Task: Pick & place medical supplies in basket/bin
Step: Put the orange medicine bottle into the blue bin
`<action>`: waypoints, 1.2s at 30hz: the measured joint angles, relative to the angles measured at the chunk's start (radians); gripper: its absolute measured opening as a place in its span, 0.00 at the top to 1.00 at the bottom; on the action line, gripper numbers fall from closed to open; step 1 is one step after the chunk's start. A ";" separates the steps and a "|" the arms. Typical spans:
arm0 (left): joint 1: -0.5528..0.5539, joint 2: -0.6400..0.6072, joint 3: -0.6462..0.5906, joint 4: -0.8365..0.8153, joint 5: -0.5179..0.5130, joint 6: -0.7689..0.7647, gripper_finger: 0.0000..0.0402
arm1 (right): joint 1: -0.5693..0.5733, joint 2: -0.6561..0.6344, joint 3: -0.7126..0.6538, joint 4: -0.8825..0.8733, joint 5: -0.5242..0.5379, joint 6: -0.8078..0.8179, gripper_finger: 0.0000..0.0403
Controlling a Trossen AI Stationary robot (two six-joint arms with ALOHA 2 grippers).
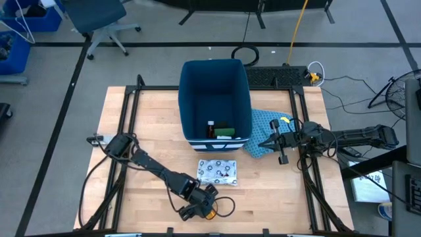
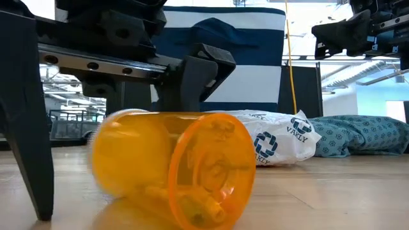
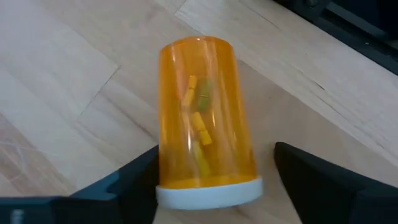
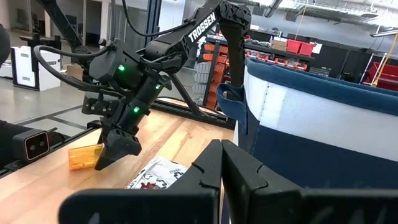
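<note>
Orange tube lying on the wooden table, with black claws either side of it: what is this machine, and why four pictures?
Two robot arms work at one table. One picture looks down from above, one level along the tabletop, and one from each wrist. The left gripper straddles an orange pill vial lying on its side, fingers apart, not gripping yet. The right gripper, shut and empty, waits over the blue patterned cloth. A white blue-patterned packet lies before the dark-blue bin, which already holds a few items.
</note>
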 joint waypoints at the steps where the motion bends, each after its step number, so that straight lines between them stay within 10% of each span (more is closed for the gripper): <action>1: -0.001 0.000 0.000 0.000 0.000 0.001 0.30 | 0.000 0.000 0.000 0.000 0.000 0.000 1.00; 7: -0.001 0.002 0.000 0.003 0.009 -0.003 0.48 | 0.000 0.000 0.000 0.000 0.000 0.000 1.00; 20: 0.001 -0.042 -0.001 -0.017 -0.037 -0.032 0.40 | 0.000 0.000 0.000 0.000 0.000 0.001 1.00; 36: 0.024 -0.265 0.000 -0.084 -0.158 -0.104 0.66 | 0.000 0.000 0.000 0.008 -0.002 0.025 1.00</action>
